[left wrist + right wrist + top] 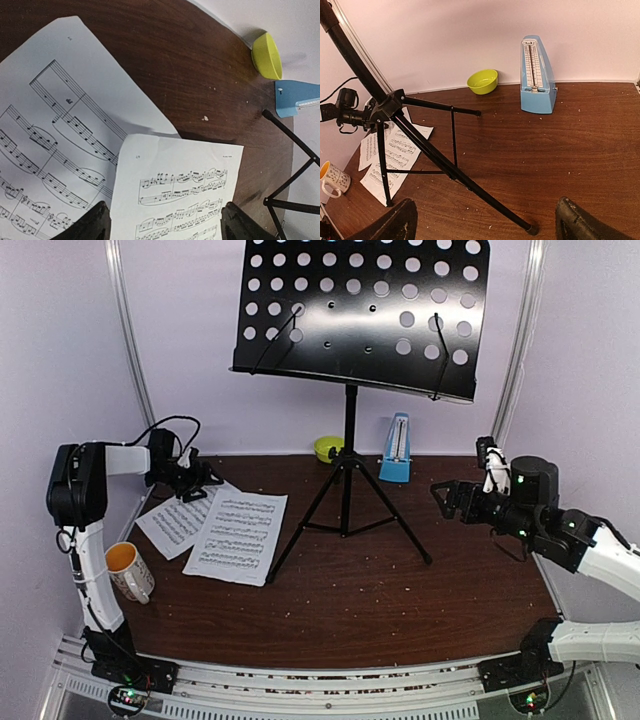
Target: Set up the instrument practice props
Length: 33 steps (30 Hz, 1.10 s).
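The black music stand stands mid-table on its tripod, its perforated desk bare. Two white sheet-music pages lie overlapping on the table at left. The blue pyramid metronome stands at the back, right of the stand's pole. My left gripper is open, hovering over the far edge of the pages; in the left wrist view the upper page lies between my fingers. My right gripper is open and empty, right of the tripod, facing the tripod's leg and the metronome.
A lime-green bowl sits at the back behind the stand; it also shows in the left wrist view. A white mug with orange inside stands at the left front by the left arm. White walls enclose the table.
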### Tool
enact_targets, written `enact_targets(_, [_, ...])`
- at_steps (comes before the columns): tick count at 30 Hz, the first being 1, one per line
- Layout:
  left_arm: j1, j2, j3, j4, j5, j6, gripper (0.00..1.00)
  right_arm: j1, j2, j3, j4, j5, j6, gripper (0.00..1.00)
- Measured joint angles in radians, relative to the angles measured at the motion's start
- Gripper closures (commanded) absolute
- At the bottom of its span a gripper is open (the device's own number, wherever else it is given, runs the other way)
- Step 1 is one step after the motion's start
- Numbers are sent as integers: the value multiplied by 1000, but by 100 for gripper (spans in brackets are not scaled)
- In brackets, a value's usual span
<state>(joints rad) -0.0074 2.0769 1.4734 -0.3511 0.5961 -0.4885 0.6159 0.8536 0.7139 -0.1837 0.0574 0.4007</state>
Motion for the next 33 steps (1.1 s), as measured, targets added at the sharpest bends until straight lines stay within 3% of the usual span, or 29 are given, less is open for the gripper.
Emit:
enact_targets(5, [0,95,101,-62,3,25,23,0,-9,0,-15,6,0,4])
enact_targets(9, [0,146,158,-87,23,37,31,0,-26,0,-41,16,0,3])
enact_targets(16, [0,211,203,-108,99,76,35,0,-43,2,-64,30,-5,3])
enact_targets(29, [1,188,64,-26,254,106,71,0,2,21,-62,29,-10,3])
enact_targets(31, [1,179,38,-10,266,105,79,0,8,24,-59,28,-11,4])
enact_targets(33, [1,165,16,0,278,103,94,0,11,29,-59,27,-11,4])
